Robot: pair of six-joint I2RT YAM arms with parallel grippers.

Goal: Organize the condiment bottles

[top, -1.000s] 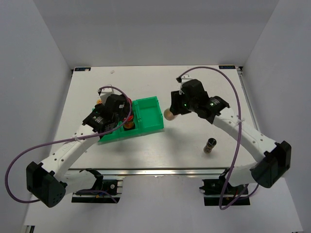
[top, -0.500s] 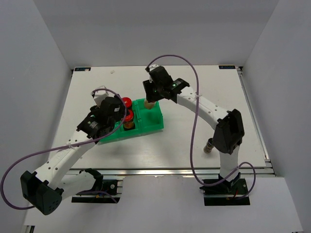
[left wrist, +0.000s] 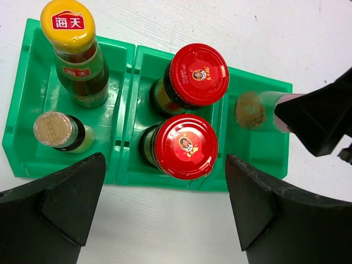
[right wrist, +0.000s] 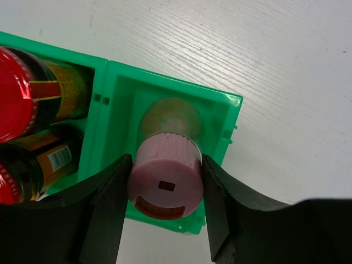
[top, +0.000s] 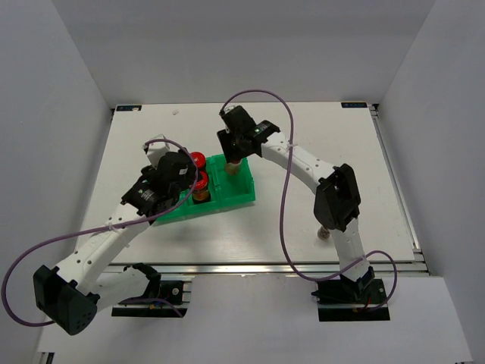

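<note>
My right gripper (right wrist: 165,190) is shut on the pink cap of a beige condiment bottle (right wrist: 166,118), whose base is inside the right compartment of the green tray (right wrist: 226,113). From above, the right gripper (top: 233,161) is over that tray (top: 241,194). Two red-capped bottles (left wrist: 199,74) (left wrist: 185,146) stand in the middle compartment. A yellow-capped bottle (left wrist: 68,25) and a gold-capped one (left wrist: 53,129) stand in the left compartment. My left gripper (left wrist: 165,165) hangs open above the tray's near edge, holding nothing. The beige bottle (left wrist: 250,110) also shows in the left wrist view.
A small dark bottle (top: 324,230) stands on the white table near the right arm's elbow, partly hidden by the arm. The left arm (top: 114,227) stretches from the near left corner to the tray. Grey walls enclose the table.
The right arm swung left from mid-table, carrying the beige bottle into the tray's right compartment. The left gripper moved only slightly, uncovering more of the two red caps.
</note>
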